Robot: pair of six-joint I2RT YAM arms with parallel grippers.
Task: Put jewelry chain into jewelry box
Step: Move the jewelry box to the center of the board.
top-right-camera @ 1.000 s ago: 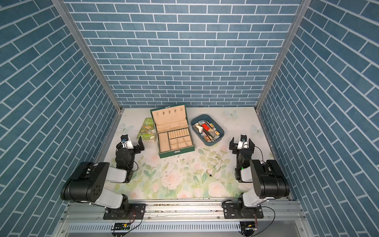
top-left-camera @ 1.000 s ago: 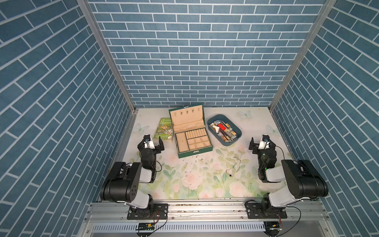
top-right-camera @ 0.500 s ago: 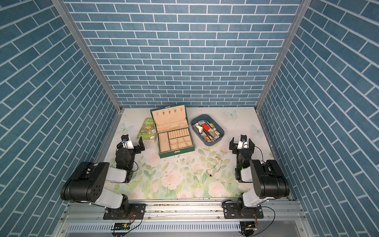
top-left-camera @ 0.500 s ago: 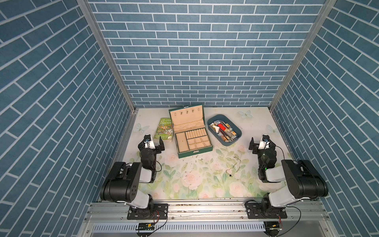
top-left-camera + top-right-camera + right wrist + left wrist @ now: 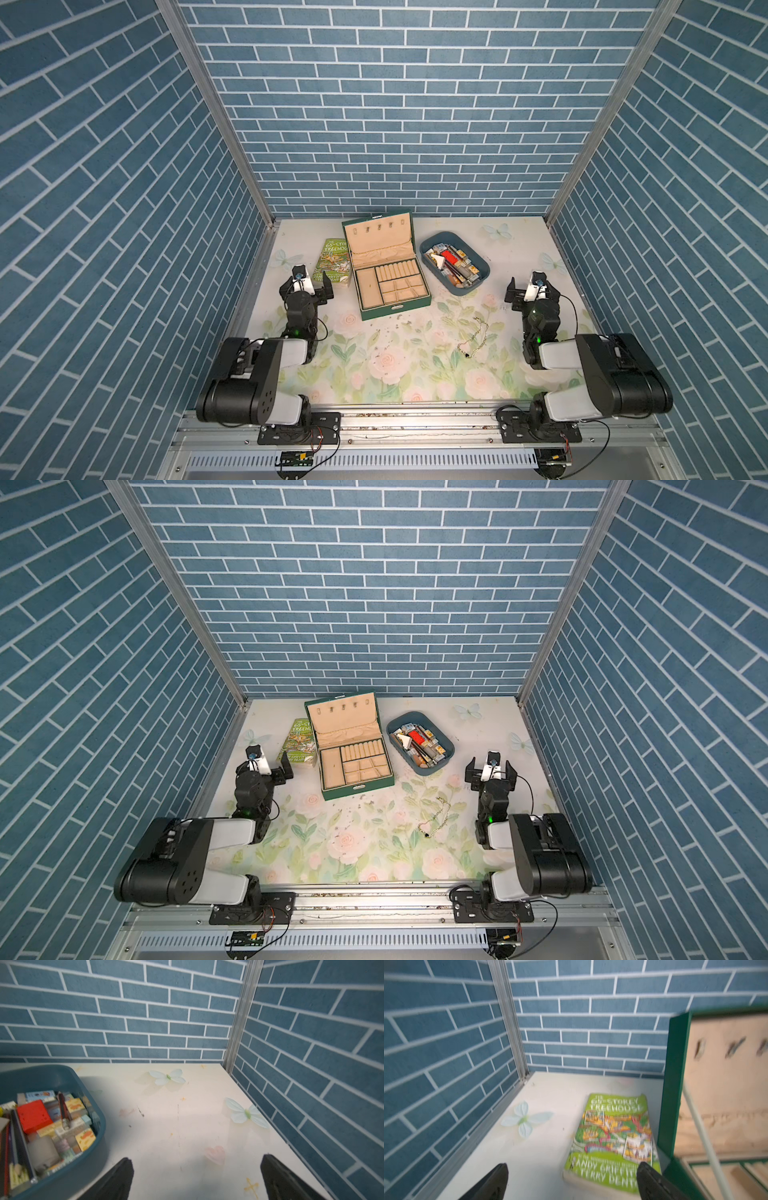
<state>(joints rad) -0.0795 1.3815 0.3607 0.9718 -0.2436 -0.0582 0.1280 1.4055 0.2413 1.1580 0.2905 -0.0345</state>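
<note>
Jewelry chain (image 5: 473,343) lying loose on the floral mat (image 5: 415,374).
Thin, pale and curving, with a small dark piece at one end, it is resting outside the open jewelry box (image 5: 386,266), near the right gripper (image 5: 531,288) but untouched; that and the left gripper (image 5: 306,287) are both gaping wide, holding nothing.

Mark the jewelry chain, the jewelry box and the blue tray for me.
jewelry chain (image 5: 478,337): in a top view, mid-length links.
jewelry box (image 5: 378,313): in a top view, green front wall.
blue tray (image 5: 449,239): in a top view, far inner wall.
</note>
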